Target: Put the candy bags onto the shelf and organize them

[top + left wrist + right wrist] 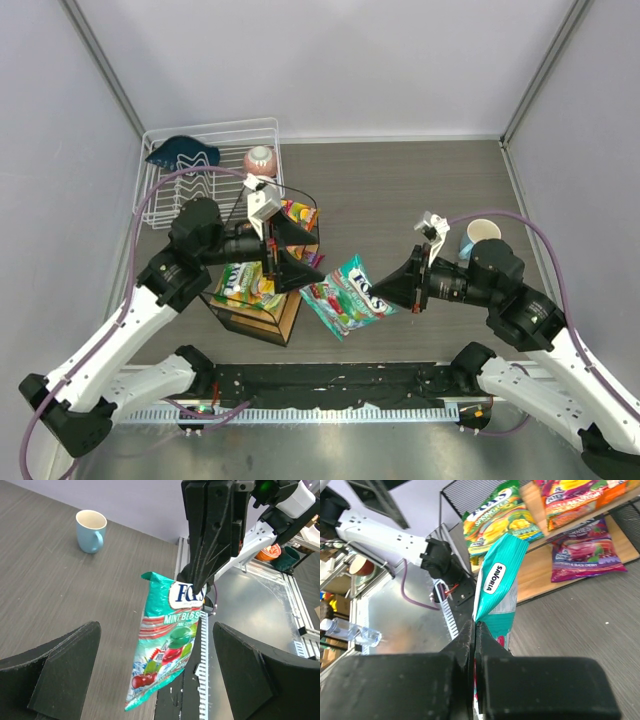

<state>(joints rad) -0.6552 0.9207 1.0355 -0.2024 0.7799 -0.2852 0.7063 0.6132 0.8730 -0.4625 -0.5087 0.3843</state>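
A teal candy bag [343, 297], printed with mint and cherry pictures, is held pinched along one edge by the right gripper [388, 289], whose jaws are clenched tight on the plastic, as seen close up from the right wrist. The bag is hung in the air just to the right of the shelf [287, 322], between the two arms. The left gripper [300, 255] is poised over the shelf's right side, facing the bag, its fingers [67, 667] spread wide with nothing gripped between them. Three bags are already laid on the shelf: a yellow-green bag [245, 283] and an orange-red bag [298, 213] are seen on the upper wooden board, and a purple bag [585, 547] is seen on the lower board. A light blue mug [481, 236] is stood on the dark wood-grain table [400, 190] behind the right arm, and a white wire dish rack [165, 190] is placed at the far left corner.
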